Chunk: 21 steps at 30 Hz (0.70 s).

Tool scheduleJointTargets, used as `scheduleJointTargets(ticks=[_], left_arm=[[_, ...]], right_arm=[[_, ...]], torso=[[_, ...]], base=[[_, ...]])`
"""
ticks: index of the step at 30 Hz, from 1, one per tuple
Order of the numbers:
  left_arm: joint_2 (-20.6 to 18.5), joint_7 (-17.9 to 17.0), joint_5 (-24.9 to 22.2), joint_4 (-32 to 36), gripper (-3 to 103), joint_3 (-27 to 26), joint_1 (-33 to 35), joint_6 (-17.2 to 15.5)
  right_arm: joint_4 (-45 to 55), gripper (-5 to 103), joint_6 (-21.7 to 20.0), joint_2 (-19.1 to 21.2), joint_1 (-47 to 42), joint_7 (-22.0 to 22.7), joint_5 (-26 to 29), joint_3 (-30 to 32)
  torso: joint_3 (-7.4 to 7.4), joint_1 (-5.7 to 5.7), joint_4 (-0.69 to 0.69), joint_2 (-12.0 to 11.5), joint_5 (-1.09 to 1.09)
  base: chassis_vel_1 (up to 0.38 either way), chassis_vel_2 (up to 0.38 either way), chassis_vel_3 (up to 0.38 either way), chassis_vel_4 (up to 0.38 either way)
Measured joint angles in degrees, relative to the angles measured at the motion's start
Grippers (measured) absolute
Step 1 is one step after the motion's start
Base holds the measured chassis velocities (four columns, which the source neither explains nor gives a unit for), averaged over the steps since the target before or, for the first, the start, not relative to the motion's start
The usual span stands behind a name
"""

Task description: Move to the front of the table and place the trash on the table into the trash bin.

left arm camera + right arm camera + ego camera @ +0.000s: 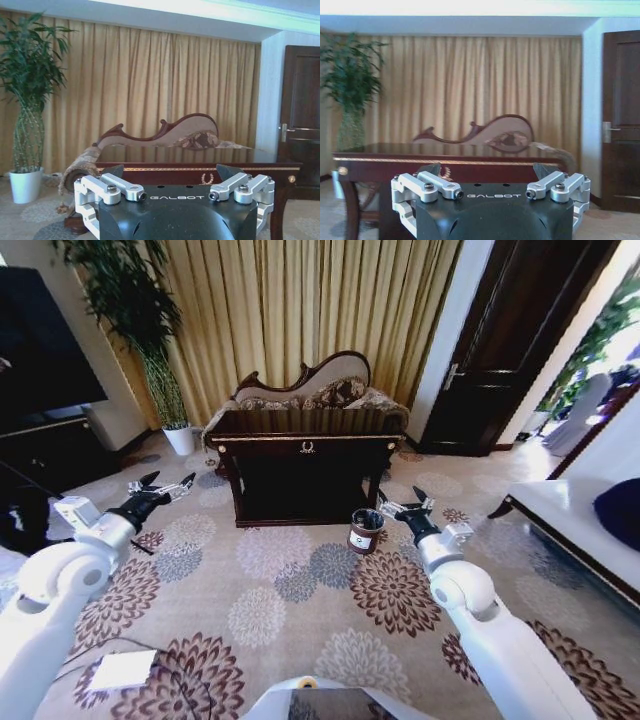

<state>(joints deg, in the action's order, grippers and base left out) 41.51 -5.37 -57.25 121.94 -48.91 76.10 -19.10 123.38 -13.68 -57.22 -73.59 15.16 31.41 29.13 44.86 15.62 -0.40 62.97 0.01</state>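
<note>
The dark glossy table (305,445) stands a short way ahead across the carpet, with a gold ornament on its front drawer. Its top also appears in the left wrist view (190,159) and the right wrist view (420,152). I cannot make out the trash on its top from here. The small brown trash bin (365,530) sits on the floor by the table's front right leg. My left gripper (170,481) (172,172) hangs open in the air, left of the table. My right gripper (405,502) (487,170) is open too, just right of the bin.
A carved-back sofa (320,385) stands behind the table against gold curtains. A plant in a white pot (180,438) is at the back left, a dark door (510,350) at the back right. A white seat (570,510) lines the right side. Patterned carpet lies between me and the table.
</note>
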Motion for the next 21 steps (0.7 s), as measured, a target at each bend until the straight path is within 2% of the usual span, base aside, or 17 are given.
scheduleJointTargets(ticks=[8, 10, 11, 14, 18, 21], left_arm=[[0.5, -4.6, 1.0, 1.8, 100, 0.1, 1.8, 1.4], [0.5, -7.2, 1.2, 3.3, 100, -0.6, 2.8, 1.5], [0.5, -7.2, 1.2, 3.3, 100, -0.6, 2.8, 1.5], [0.8, -9.6, 1.2, 4.3, 100, -0.9, 3.6, 1.2], [0.2, -10.6, 0.4, 4.5, 100, -0.8, 3.8, 0.7], [-0.8, -10.7, -0.7, 4.7, 100, -0.9, 3.8, 0.4]], right_arm=[[2.4, 100, -0.1, 0.4, -6.9, 2.8, -0.9, 5.6], [5.0, 100, -1.0, 1.7, -10.3, 5.1, 0.9, 8.7], [5.0, 100, -1.0, 1.7, -10.3, 5.1, 0.9, 8.7], [7.5, 100, -1.7, 3.7, -13.7, 8.9, 4.0, 13.4], [8.3, 100, -1.8, 5.5, -15.7, 9.1, 5.9, 16.7], [8.0, 100, -1.7, 6.2, -15.0, 9.1, 6.5, 16.2]], torso=[[0.03, 0.07, -0.02, 0.0, 0.0], [0.03, 0.06, -0.03, 0.0, 0.0], [0.03, 0.06, -0.03, 0.0, 0.0], [0.01, 0.02, 0.01, 0.0, 0.0], [0.01, 0.02, -0.02, 0.0, -0.02], [0.01, 0.03, -0.02, 0.0, 0.0]], base=[[0.0, 0.0, 0.0, 0.0], [0.0, 0.0, 0.0, 0.0], [0.0, 0.0, 0.0, 0.0], [0.0, 0.0, 0.0, 0.0], [0.0, 0.0, 0.0, 0.0], [0.0, 0.0, 0.0, 0.0]])
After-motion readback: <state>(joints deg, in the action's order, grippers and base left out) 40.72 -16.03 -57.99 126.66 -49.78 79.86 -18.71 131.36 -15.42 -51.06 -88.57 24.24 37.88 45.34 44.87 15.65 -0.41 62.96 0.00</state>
